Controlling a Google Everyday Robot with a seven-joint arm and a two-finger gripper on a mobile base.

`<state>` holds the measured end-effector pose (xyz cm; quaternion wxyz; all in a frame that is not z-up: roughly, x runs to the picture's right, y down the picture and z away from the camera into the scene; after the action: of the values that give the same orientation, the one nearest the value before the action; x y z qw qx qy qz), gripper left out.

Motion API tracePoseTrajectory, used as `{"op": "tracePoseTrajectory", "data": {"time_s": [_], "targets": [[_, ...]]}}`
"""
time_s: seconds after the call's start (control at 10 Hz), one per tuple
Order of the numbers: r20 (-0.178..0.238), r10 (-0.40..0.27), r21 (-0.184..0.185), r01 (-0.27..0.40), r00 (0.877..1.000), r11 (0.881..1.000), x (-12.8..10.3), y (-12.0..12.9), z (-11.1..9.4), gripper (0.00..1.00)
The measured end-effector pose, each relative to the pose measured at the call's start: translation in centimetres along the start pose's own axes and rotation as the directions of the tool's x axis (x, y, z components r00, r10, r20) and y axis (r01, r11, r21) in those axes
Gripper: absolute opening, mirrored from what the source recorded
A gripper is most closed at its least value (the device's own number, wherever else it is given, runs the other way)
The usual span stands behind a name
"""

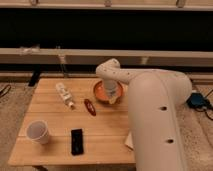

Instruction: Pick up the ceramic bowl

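The ceramic bowl [100, 90] is round, shallow and glossy orange. It sits on the wooden table [55, 117] right of the middle, toward the far edge. My gripper [111, 97] reaches down from the white arm [150, 115] into the bowl and covers its middle. Most of the bowl's rim and part of its inside show.
A small red oblong object [90, 106] lies just left of the bowl. A clear bottle [65, 94] lies on its side farther left. A white paper cup [38, 131] and a flat black object [76, 141] stand near the front edge. A blue thing [200, 100] lies on the floor at right.
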<state>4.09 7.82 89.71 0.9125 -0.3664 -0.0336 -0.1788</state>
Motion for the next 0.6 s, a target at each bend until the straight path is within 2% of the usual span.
{"op": "tracePoseTrajectory", "data": {"time_s": [0.2,0.6], "targets": [[0.007,-0.013,0.045,0.013,1.0,0.999,-0.4,0.3,-3.0,0.0],[-0.006,-0.056,0.1,0.057,0.998,0.993,-0.9,0.1,-6.5,0.0]]}}
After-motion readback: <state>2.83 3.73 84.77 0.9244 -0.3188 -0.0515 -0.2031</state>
